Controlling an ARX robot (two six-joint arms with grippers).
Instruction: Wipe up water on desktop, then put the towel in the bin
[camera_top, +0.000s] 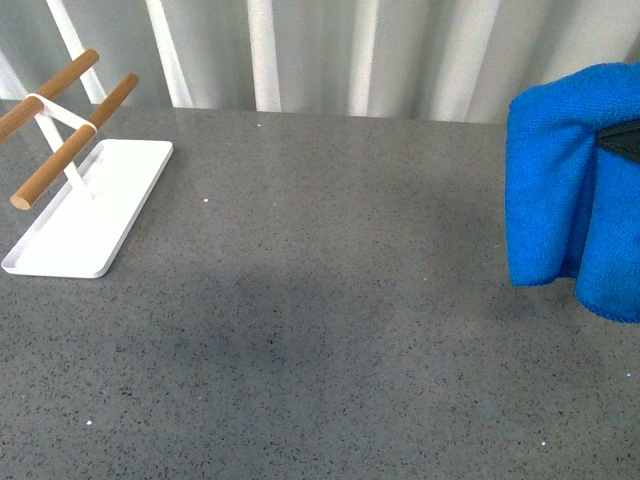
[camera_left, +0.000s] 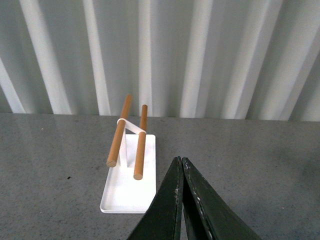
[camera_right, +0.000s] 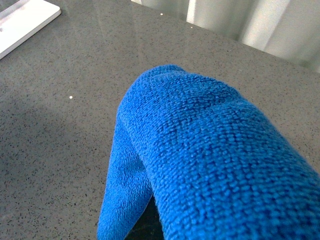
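The right gripper (camera_top: 622, 140) grips the towel (camera_top: 560, 190), which drapes over it and hides the jaws, hanging above the desktop's (camera_top: 330, 300) right edge. The left gripper (camera_left: 181, 160) is closed and empty. Wiping seems done, as no water shows; next, put the towel in the bin.

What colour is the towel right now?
The towel is bright blue with a fine ribbed weave; it shows best in the right wrist view.

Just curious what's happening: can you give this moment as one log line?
towel held above desktop, draped over right gripper | left gripper shut, empty | bin not in view
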